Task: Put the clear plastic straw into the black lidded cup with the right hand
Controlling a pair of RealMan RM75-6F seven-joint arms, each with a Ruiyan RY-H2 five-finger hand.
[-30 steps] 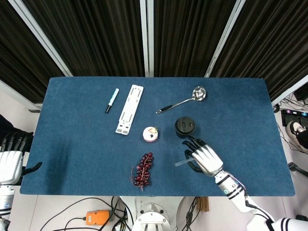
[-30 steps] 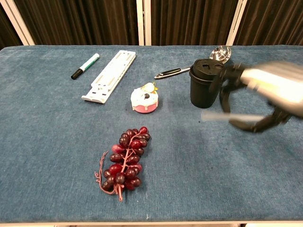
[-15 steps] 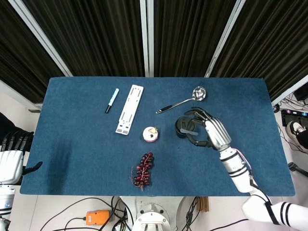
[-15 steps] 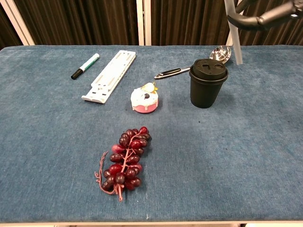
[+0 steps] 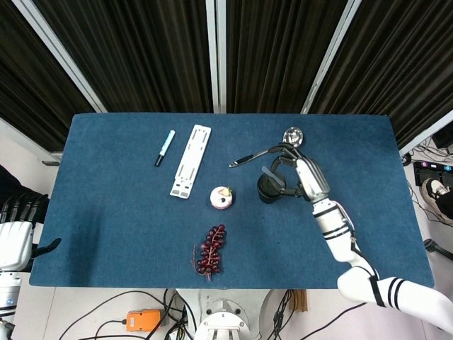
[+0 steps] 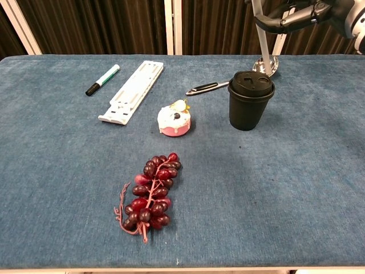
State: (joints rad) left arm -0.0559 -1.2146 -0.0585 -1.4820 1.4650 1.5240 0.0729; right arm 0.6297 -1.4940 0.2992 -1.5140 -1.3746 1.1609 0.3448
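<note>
The black lidded cup (image 6: 250, 99) stands upright right of the table's middle; in the head view the cup (image 5: 268, 190) is partly covered by my right hand. My right hand (image 5: 301, 173) hovers above the cup and holds the clear plastic straw (image 6: 262, 42) upright, its lower end just above the back of the lid. In the chest view only the right hand's fingers (image 6: 291, 17) show at the top right edge. The straw (image 5: 270, 174) appears as a short pale stick in the head view. My left hand (image 5: 18, 230) rests off the table's left edge, fingers spread, holding nothing.
A metal ladle (image 6: 228, 83) lies behind the cup. A small pink-and-white cake (image 6: 174, 120) sits left of the cup, red grapes (image 6: 150, 193) nearer the front. A white plastic rail (image 6: 132, 91) and a black-capped marker (image 6: 102, 79) lie at the back left.
My right hand lifted the straw higher, turned it from level to upright, and moved back and left until it hangs over the cup's lid. The left hand stayed still.
</note>
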